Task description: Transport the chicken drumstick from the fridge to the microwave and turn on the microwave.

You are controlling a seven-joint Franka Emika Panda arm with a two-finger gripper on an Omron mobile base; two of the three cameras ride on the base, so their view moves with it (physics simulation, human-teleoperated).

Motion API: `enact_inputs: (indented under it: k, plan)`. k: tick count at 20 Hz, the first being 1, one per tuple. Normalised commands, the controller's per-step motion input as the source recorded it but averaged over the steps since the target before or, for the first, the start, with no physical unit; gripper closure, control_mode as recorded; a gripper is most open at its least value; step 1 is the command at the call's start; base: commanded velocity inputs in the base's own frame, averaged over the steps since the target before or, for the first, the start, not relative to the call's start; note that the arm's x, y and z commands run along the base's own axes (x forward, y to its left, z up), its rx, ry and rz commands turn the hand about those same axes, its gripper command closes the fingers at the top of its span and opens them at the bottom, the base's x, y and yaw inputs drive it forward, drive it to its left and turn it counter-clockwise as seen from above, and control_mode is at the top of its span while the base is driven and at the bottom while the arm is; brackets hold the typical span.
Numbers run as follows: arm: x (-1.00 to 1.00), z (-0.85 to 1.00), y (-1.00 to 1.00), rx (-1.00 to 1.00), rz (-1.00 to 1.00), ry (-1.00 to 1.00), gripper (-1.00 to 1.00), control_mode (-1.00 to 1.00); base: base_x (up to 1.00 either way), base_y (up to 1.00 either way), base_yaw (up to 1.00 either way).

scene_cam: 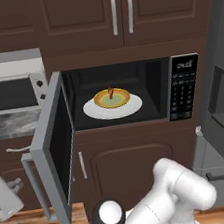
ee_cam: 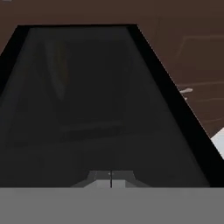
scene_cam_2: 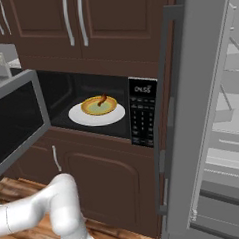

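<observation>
One step was in hand: closing the microwave door (scene_cam: 56, 152). The chicken drumstick (scene_cam: 111, 92) lay in the yellow bowl (scene_cam: 112, 99) on the white plate (scene_cam: 113, 108) inside the microwave (scene_cam: 181, 86). The gripper (ee_cam: 110, 178), jaws pressed together, faced the door glass; push squarely, near the free edge.

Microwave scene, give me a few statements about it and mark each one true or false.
1. The microwave door stands open. True.
2. The chicken drumstick lies on the kitchen floor. False: it sits in a yellow bowl on the white plate inside the microwave.
3. The fridge is shut. False: its door is open, shelves showing.
4. The gripper is shut and holds nothing. True.
5. A white countertop oven stands left of the microwave. True.
</observation>
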Motion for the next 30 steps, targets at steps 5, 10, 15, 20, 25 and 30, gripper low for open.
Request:
enact_inputs:
  k: [5, 10, 15, 20, 25, 30]
  plan:
    - [-0.04, 0.00, -0.80, 0.01, -0.22, -0.01, 1.00, -1.00, 0.00, 0.00, 0.00]
    - [-0.23, 0.00, -0.96, 0.06, -0.20, 0.00, 1.00, -1.00, 0.00, 0.00, 0.00]
    - [-1.00, 0.00, -1.00, 0.14, -0.21, 0.00, 1.00, -1.00, 0.00, 0.00, 0.00]
    - [-0.87, 0.00, -1.00, 0.09, -0.26, 0.01, 1.00, -1.00, 0.00, 0.00, 0.00]
    - [-0.13, -0.01, -1.00, 0.00, -0.35, 0.01, 1.00, -1.00, 0.00, 0.00, 0.00]
    - [0.22, -0.04, -0.72, -0.05, -0.35, 0.00, 1.00, -1.00, 0.00, 0.00, 0.00]
